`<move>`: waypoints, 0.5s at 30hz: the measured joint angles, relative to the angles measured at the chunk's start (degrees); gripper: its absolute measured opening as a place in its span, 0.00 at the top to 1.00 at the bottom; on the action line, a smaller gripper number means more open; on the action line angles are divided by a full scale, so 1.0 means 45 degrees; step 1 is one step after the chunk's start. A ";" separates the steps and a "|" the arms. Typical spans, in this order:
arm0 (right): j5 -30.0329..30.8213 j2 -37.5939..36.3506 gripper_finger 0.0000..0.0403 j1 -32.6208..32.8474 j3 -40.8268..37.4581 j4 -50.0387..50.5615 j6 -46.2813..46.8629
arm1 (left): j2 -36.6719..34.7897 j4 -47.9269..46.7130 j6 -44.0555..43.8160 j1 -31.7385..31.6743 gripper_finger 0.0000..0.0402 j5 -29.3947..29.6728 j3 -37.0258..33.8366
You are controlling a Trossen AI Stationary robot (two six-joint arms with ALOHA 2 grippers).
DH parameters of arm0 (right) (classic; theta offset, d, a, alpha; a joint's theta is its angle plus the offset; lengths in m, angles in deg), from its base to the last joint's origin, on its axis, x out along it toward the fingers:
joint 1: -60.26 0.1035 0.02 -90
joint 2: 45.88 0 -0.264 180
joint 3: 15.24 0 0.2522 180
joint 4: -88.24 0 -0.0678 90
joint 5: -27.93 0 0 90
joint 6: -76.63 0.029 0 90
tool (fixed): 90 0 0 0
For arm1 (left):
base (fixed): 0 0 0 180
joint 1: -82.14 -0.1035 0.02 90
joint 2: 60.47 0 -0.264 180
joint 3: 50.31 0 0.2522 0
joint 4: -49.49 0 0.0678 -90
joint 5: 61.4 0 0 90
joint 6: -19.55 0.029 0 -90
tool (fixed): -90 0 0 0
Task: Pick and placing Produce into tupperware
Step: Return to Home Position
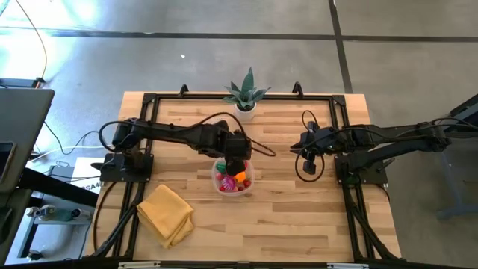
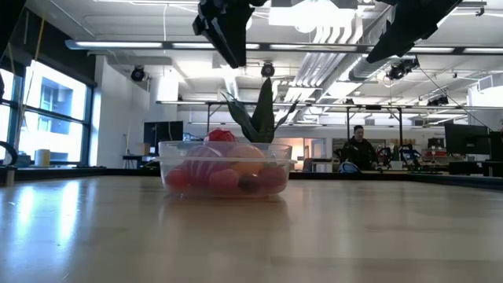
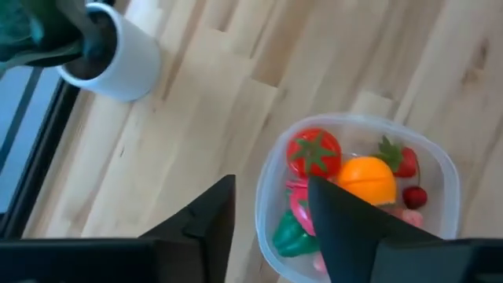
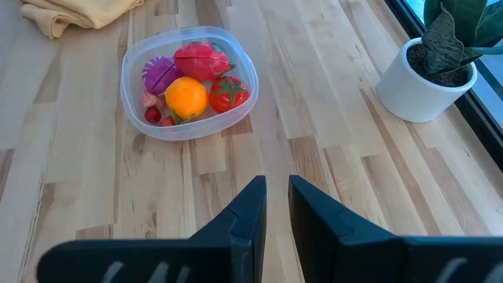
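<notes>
- Cloth (image 1: 166,214): yellow and folded, lying nearest the bench's (image 1: 299,224) front edge, left of centre and apart from the tub.
- Tub (image 4: 126,82): it sits mid-bench, and all the produce I can see lies inside it. That is a tomato (image 4: 228,93), an orange (image 4: 185,96), a magenta onion (image 4: 161,76), a red dragon fruit (image 4: 198,56) and a green piece (image 3: 295,236).
- Handling: I judge the tub to be thin, light plastic that would flex and skate on the wood. If I had to move it, I would pinch the rim rather than squeeze the wall.
- Handling: the toys look hard, smooth and light, and the round ones are apt to roll. I would take each one across its widest part.
- Left hand (image 3: 269,206): it hangs directly above the tub, fingers partly open and holding nothing.
- Right hand (image 4: 275,189): it sits off to the right and well apart from the tub, with only a sliver between its fingers and nothing in them.
- Plant (image 1: 246,96): spiky, in a white pot at the far edge.
- Room beyond: a person stands far back.
- Writing: I can read no brand or label anywhere.
</notes>
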 joint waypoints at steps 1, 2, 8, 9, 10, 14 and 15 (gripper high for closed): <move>-0.0003 0.0001 0.88 0.0005 0.0000 0.0000 0.0000 | 0.0000 -0.0004 0.0157 0.0005 0.64 -0.0044 0.0000; -0.0002 -0.0004 0.88 0.0005 0.0000 0.0000 0.0001 | 0.0000 -0.0004 0.0244 0.0006 0.66 -0.0152 0.0000; -0.0004 0.0001 0.88 0.0005 0.0000 0.0000 0.0000 | 0.0001 0.0680 0.0416 -0.0032 0.75 -0.0344 -0.0010; 0.0001 -0.0004 0.88 0.0002 0.0000 0.0000 0.0002 | 0.0005 0.0859 0.0605 -0.0013 0.77 -0.0463 -0.0010; -0.0004 -0.0004 0.88 0.0005 0.0000 0.0000 0.0005 | 0.0005 0.1005 0.0926 0.0028 0.78 -0.0708 -0.0010; -0.0003 -0.0001 0.88 0.0005 0.0000 0.0000 0.0000 | -0.0306 0.1275 0.2347 0.0112 0.85 -0.2650 -0.0167; 0.0001 -0.0004 0.88 0.0001 0.0000 0.0005 0.0000 | -0.0526 0.1470 0.2589 0.0187 0.87 -0.3020 -0.0322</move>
